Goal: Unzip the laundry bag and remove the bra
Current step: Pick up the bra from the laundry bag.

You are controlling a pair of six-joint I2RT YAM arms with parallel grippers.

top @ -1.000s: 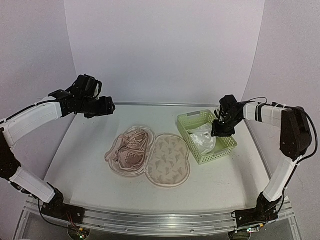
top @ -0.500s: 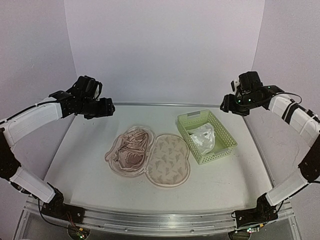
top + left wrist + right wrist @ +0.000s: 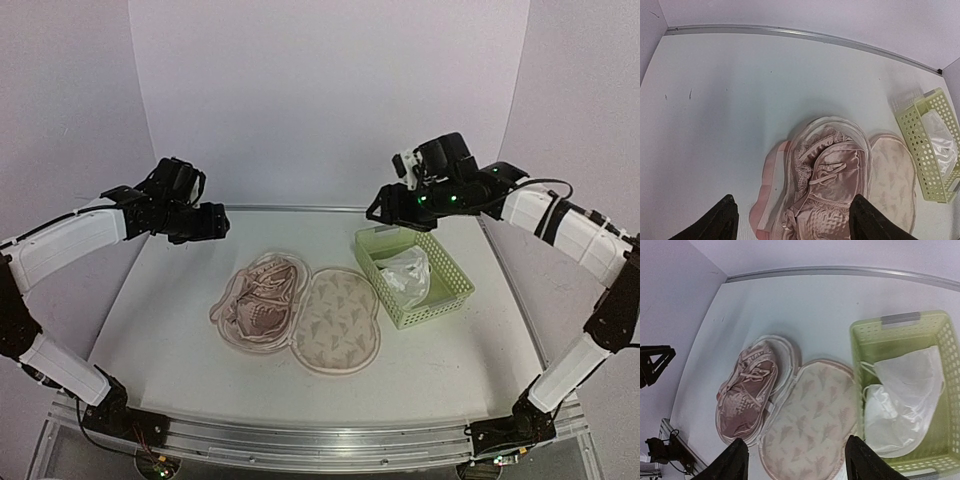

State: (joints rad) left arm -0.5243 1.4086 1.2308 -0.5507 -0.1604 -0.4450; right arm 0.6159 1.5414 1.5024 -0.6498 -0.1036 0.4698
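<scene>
Laundry bag (image 3: 340, 335) is lying opened out flat in the middle of the table (image 3: 170, 330), with the bra (image 3: 262, 305) sitting crumpled in its left half. Left fingers (image 3: 722, 222) and right fingers (image 3: 732, 462) are hovering above, spread apart and holding nothing, the right ones near the green basket (image 3: 455, 295).

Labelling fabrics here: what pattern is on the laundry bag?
The laundry bag is beige with reddish-brown leaf-like shapes; the right wrist view shows it best.
</scene>
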